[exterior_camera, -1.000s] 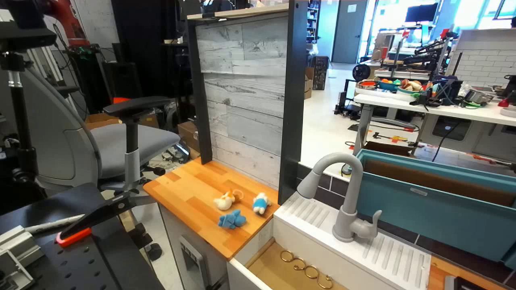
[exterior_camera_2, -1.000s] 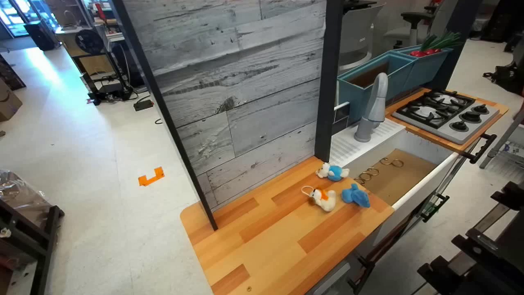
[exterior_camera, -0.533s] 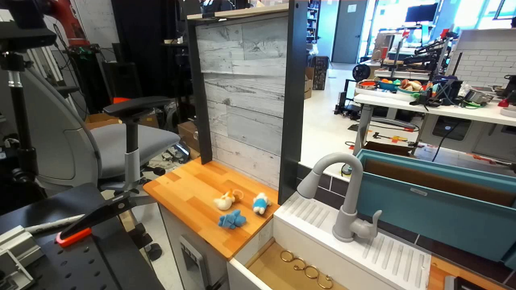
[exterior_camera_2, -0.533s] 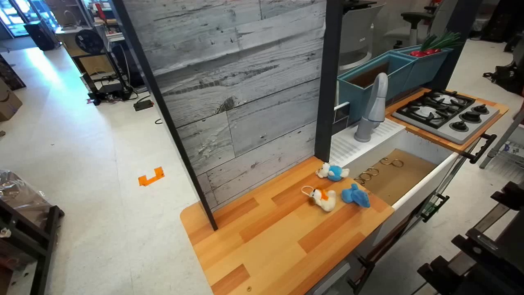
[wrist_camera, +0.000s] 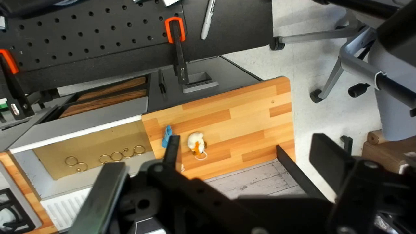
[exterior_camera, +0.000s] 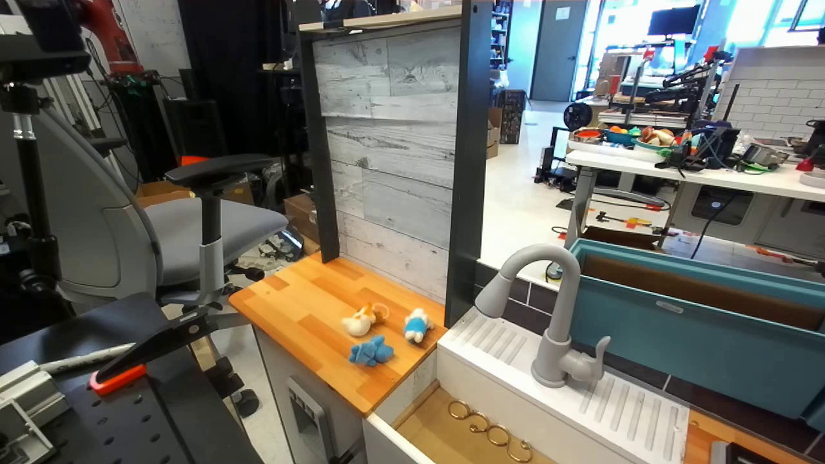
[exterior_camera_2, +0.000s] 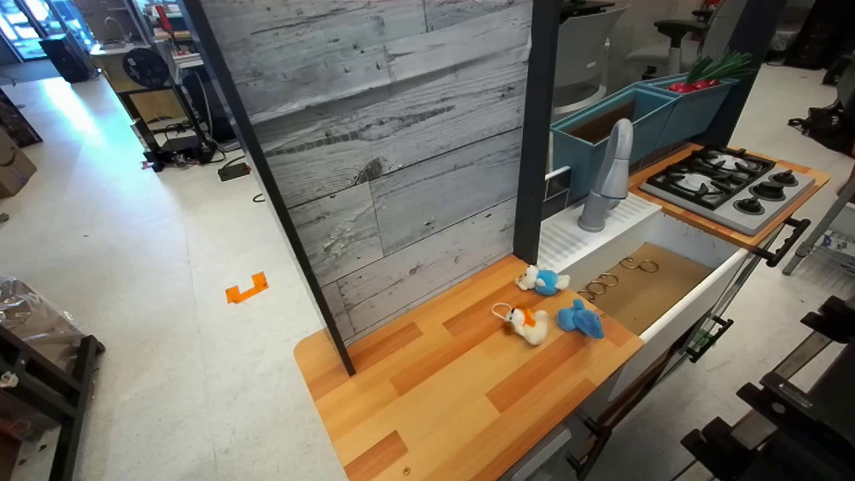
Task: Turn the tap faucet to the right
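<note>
Tap faucet stands upright near 3 toys; pincer gapes.

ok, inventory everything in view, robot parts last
sink: 1, white, between counters
wooden counters: 2, brown, flanking sink
tap faucet: 1, light grey, on sink ledge
wire curls: count unclear, gold, in sink
plush toys: 3, blue and whitish, on one counter
cooktop: 1, grey-black, other counter
bins: 2, teal, behind sink/cooktop
radishes: count unclear, red, in bin
panel: 1, grey, along toys' counter
office chairs: at least 1, grey, background
clamps: at least 2, black-orange, black table
marker: 1, whitish, same table
bench: 1, white, background, clutter uncountable
jaws: 1 pair, black, open, wrist view
</note>
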### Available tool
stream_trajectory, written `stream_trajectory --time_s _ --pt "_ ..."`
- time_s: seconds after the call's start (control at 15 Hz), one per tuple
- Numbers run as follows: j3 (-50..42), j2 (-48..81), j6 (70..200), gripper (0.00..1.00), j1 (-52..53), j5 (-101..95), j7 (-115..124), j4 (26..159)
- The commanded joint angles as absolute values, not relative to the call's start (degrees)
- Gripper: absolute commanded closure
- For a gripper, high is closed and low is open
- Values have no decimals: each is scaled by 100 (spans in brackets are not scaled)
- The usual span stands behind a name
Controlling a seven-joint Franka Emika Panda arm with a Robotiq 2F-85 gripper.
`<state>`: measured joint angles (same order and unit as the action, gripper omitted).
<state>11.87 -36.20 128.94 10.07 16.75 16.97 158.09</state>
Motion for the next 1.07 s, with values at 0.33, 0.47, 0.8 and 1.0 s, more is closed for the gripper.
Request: stream_trajectory --time_s 0.33,0.47,0.8,1.0 --pt "920 -2260 14787 0 300 1035 1462 15603" --pt "929 -1775 15331 0 61 706 1589 15507" --pt "997 -421 16235 0 -519 -405 2253 15013" --pt "789 212 16388 0 -588 -1384 2978 14689"
